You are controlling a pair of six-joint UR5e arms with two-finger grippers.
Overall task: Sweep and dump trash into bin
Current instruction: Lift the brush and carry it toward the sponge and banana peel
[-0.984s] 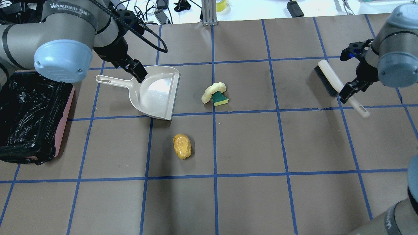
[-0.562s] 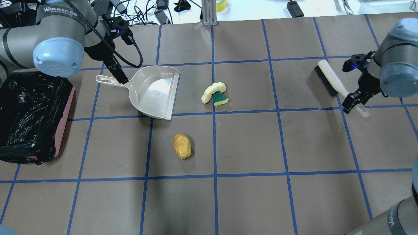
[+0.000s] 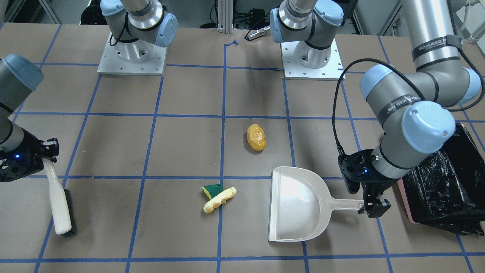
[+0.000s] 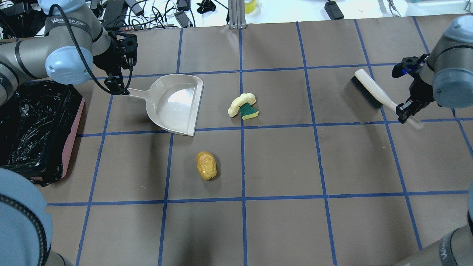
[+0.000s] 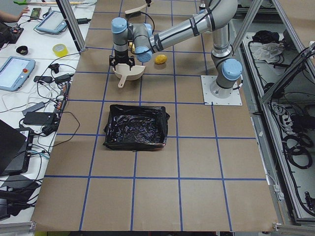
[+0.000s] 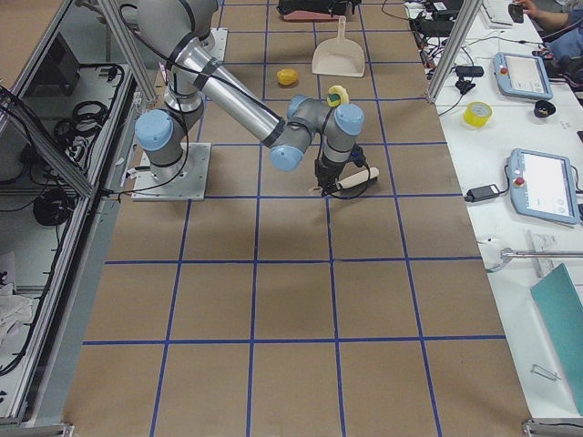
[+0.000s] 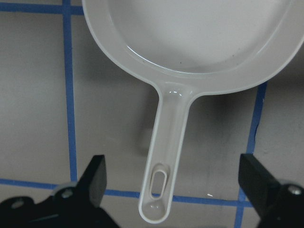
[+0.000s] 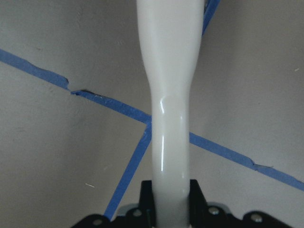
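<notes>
Left end effector (image 4: 117, 88) points down near worktop's left edge, jaws wide apart (gripping nothing). Right end effector (image 4: 404, 111), near right edge, clamps the brush (image 4: 364, 88) handle.

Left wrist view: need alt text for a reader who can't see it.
The open left claw straddles the handle of a cream dustpan, its fingers wide apart on either side and not touching it. The visible part of the pan is empty, and it lies on a brown table crossed by blue tape lines.
</notes>
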